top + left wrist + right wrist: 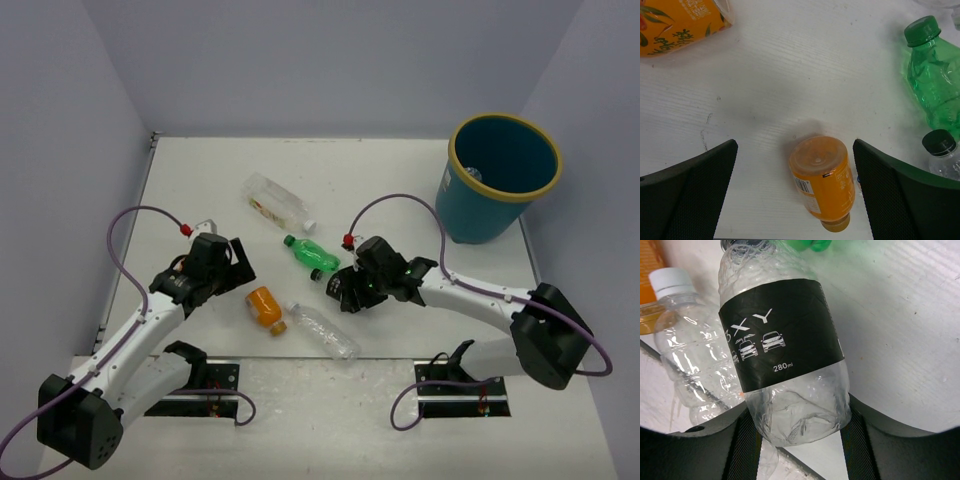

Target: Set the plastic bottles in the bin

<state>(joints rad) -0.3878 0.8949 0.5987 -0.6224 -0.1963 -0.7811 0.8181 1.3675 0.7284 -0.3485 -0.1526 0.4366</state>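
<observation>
Now pinching black-label bottle low with right gripper; could buckle and squirt free, thin crumpled plastic. Hovering with left gripper spread over orange bottle.

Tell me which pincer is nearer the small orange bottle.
Left. The left pincer hangs open close above the orange bottle; the right pincer sits farther off to its right, gripping the black-label bottle.

bottles clustered between left tool and right tool, bare tabletop toward bin
</observation>
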